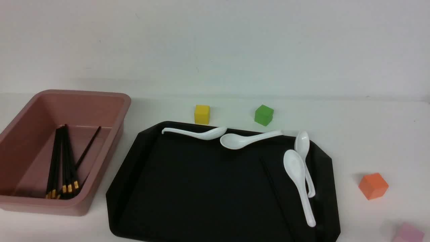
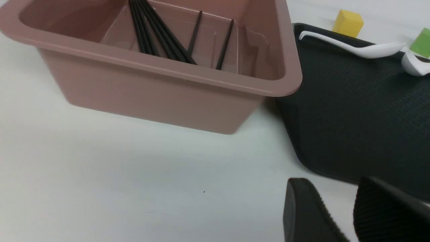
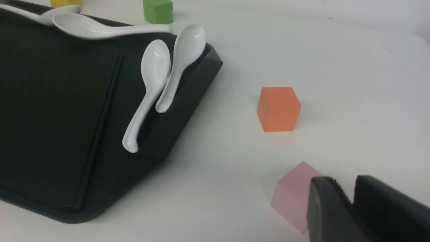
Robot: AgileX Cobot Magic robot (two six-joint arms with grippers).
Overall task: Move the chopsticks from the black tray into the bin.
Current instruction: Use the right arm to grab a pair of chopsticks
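The pink bin (image 1: 100, 101) stands at the left and holds several black chopsticks (image 1: 63, 161) with gold bands; they also show in the left wrist view (image 2: 158, 33). The black tray (image 1: 188, 188) lies in the middle. A thin black chopstick (image 3: 99, 127) lies lengthwise on its floor right of centre, faint in the front view (image 1: 273, 188). My left gripper (image 2: 331, 188) is open and empty above the table, by the tray's near left corner (image 2: 352, 117). My right gripper (image 3: 344, 188) is shut and empty, right of the tray. Neither gripper shows in the front view.
Several white spoons lie on the tray: two along the far rim (image 1: 198, 133) (image 1: 242, 140), two at the right side (image 1: 297, 174). A yellow cube (image 1: 202, 114) and green cube (image 1: 263, 115) stand behind it. An orange cube (image 1: 373, 185) and pink cube (image 3: 290, 196) stand at its right.
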